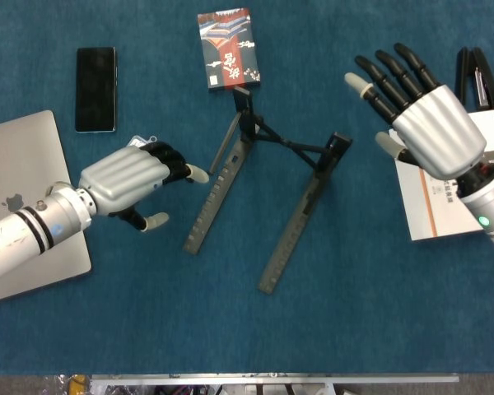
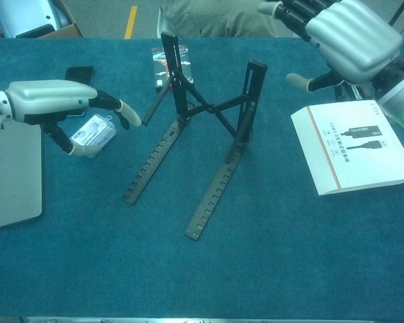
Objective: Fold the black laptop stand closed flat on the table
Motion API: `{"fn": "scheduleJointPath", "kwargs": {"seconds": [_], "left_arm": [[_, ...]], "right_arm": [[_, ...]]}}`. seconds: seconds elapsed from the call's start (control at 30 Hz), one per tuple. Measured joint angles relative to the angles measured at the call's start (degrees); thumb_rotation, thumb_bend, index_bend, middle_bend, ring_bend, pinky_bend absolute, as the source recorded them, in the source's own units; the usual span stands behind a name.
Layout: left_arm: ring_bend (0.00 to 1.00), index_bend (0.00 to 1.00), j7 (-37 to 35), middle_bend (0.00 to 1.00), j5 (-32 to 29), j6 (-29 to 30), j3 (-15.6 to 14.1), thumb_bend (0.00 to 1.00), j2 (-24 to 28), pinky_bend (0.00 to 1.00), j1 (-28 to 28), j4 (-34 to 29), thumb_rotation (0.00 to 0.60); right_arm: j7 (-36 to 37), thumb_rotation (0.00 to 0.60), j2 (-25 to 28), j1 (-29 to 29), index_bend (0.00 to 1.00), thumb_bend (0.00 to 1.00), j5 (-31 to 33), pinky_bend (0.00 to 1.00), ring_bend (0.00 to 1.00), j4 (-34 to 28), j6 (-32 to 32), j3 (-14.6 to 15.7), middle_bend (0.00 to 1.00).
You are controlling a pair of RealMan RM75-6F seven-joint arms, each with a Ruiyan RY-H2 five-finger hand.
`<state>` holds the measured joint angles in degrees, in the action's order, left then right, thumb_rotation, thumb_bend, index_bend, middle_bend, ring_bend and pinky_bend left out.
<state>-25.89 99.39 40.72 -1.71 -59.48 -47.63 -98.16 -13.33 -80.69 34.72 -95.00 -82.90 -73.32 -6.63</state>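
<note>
The black laptop stand stands unfolded mid-table, its two long notched rails on the cloth, its two uprights raised and a crossbar between them. My left hand hovers just left of the stand's left rail, fingers extended toward it, holding nothing. My right hand is raised to the right of the stand's right upright, fingers spread, apart from it.
A silver laptop lies at the left edge under my left forearm. A small clear case and a black phone lie left of the stand. A card box sits behind it. A white box lies at the right.
</note>
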Motion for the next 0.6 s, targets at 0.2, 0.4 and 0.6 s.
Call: {"fn": "scheduleJointPath", "kwargs": {"seconds": [0.2, 0.4, 0.6], "left_arm": [[0.15, 0.19, 1.8, 0.25, -1.9, -1.3, 0.0, 0.36, 0.2, 0.11, -1.1, -0.8, 0.600], [0.15, 0.19, 5.6, 0.25, -4.7, -2.1, -0.3, 0.36, 1.1, 0.11, -1.0, -1.7, 0.600], [0.15, 0.19, 10.0, 0.25, -7.6, -1.1, -1.1, 0.36, 4.1, 0.11, 1.0, -3.9, 0.600]], "right_arm": [[2.5, 0.600, 1.3, -0.6, 0.00, 0.25, -1.1, 0.06, 0.00, -0.6, -1.6, 0.5, 0.04], [7.5, 0.600, 3.7, -1.0, 0.00, 0.25, -3.4, 0.06, 0.00, -4.0, -2.9, 1.7, 0.04], [13.7, 0.600, 6.4, -0.9, 0.00, 0.25, -9.4, 0.06, 0.00, -7.0, -5.2, 3.7, 0.04]]}}
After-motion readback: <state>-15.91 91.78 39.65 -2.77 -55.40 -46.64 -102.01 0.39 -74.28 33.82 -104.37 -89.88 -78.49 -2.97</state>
